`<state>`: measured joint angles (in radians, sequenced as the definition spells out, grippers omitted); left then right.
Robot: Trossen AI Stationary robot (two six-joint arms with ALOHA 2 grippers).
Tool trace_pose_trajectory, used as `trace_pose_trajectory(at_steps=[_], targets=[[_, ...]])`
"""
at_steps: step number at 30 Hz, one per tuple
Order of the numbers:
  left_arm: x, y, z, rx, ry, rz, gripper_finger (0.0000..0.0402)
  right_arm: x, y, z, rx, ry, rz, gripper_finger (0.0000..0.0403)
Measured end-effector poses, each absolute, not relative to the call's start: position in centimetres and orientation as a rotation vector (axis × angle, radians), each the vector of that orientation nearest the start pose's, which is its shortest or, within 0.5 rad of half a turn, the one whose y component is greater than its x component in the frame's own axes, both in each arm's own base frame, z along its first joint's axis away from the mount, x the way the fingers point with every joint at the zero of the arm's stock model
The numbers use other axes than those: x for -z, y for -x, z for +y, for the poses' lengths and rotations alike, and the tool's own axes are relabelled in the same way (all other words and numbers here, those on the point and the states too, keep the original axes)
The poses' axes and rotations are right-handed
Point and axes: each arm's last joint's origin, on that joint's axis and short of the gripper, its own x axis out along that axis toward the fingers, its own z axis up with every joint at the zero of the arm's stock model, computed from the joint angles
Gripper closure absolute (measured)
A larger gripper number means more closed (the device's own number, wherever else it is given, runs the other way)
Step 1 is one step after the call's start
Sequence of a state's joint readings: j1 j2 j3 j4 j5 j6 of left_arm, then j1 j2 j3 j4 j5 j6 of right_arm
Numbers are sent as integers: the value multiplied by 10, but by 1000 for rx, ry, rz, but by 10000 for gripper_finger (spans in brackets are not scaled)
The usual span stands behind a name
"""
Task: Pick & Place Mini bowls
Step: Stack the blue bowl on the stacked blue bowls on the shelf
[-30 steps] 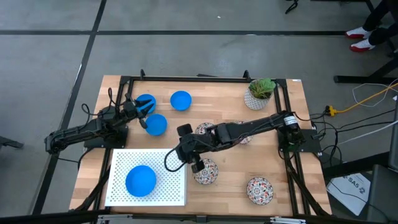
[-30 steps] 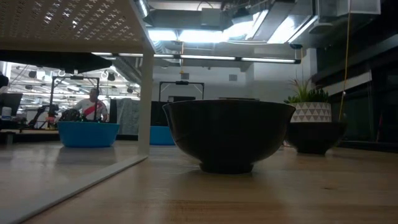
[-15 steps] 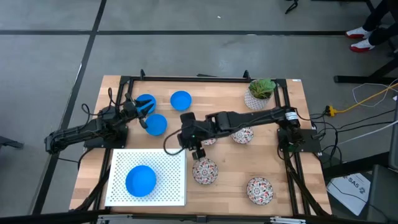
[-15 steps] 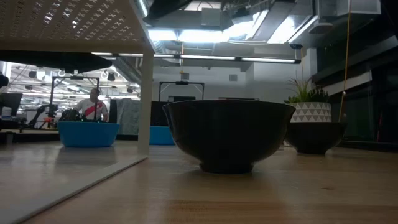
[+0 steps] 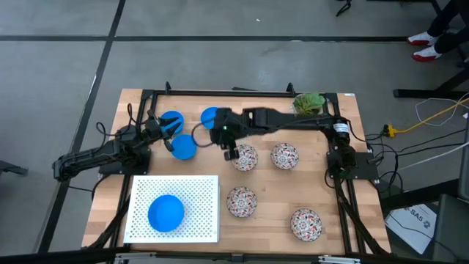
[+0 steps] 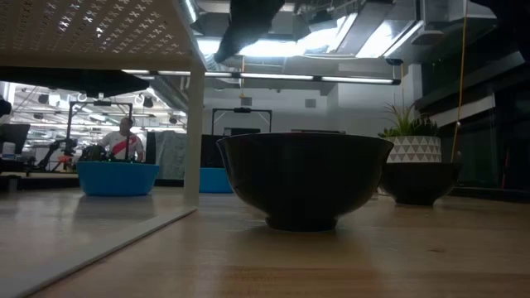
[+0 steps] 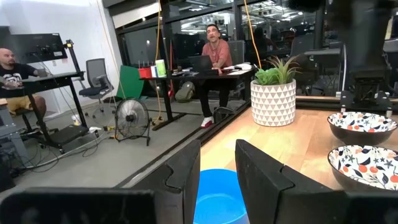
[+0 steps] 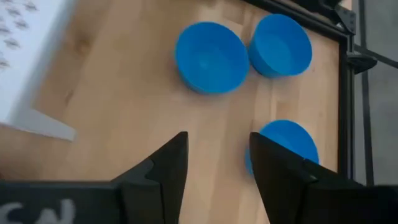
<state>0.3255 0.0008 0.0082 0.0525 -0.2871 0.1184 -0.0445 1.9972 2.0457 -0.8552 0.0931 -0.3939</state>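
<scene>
Blue and patterned mini bowls sit scattered on a pale wooden desk (image 5: 322, 183) seen from above. Three plain blue bowls cluster near the far left: one (image 5: 171, 121) beside the left claw (image 5: 165, 132), one (image 5: 184, 147) just in front of it, and a third (image 5: 210, 116) partly hidden under the right arm. A fourth blue bowl (image 5: 165, 213) rests on a white perforated tray (image 5: 205, 192) at the near left. Four white floral bowls (image 5: 245, 157) stand apart across the middle and near right. The right claw (image 5: 229, 150) hovers above the desk between the blue cluster and the nearest floral bowl, its fingers parted and holding nothing. The left claw waits by the blue bowls, fingers slightly apart and empty. A white pot with a green plant (image 5: 306, 108) stands at the far right. Each bowl looks rigid, light and smooth, probably slippery and breakable; pinching the thin rim, one finger inside and one outside, seems the surest hold.
</scene>
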Motion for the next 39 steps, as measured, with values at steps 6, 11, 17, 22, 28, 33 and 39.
trace_pose_trajectory(at_steps=[6, 11, 17, 22, 28, 33, 39], targets=[[-171, -88, 38, -615, -116, -24, 304, -332, -437, -57, -44, 384, 831, 234], [-171, -88, 38, -615, -116, -25, 304, -301, -439, -85, 13, 359, 840, 234], [-171, -88, 38, -615, -116, -25, 304, -268, -439, -106, 18, 336, 779, 234], [-171, -88, 38, -615, -116, -24, 304, -245, -437, -115, -50, 436, 757, 234], [-171, -88, 38, -615, -116, -25, 304, -223, -441, -124, -53, 479, 760, 234], [-171, -88, 38, -615, -116, -24, 304, -206, -445, -132, -48, 470, 784, 234], [-171, -88, 38, -615, -116, -24, 304, -192, -447, -138, -62, 498, 806, 234]])
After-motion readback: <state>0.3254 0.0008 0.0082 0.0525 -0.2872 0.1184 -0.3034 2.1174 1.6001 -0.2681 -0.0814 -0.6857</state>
